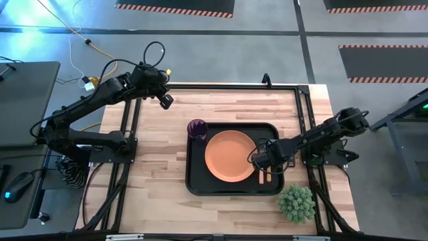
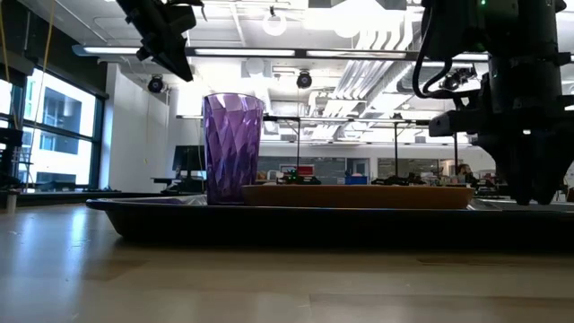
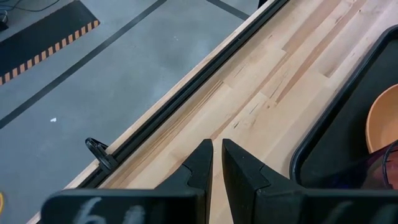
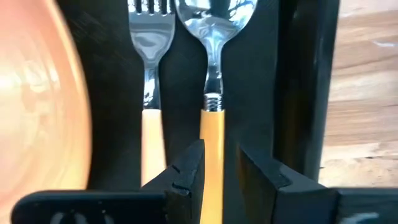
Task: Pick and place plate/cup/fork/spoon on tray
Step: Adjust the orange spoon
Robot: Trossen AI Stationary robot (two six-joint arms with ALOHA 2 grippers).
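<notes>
1. On the black tray (image 1: 197,186), the right gripper (image 4: 214,171) is a little open at the spoon (image 4: 213,74) handle beside the fork (image 4: 149,93), plate (image 1: 229,156) and cup (image 1: 196,129).
2. Above the table (image 1: 154,194), the left gripper (image 3: 216,165) hangs pressed together, empty.

Two arms: the left one raised and apart, the right one low at its work.

The left arm reaches from the left side toward the far edge of the bench; its left gripper (image 1: 165,100) hangs high, with the jaws nearly together and nothing between them. The right arm stretches in from the right side and bends down; the right gripper (image 1: 263,163) points downward, its jaws a little apart around the spoon (image 4: 213,93) handle.
</notes>
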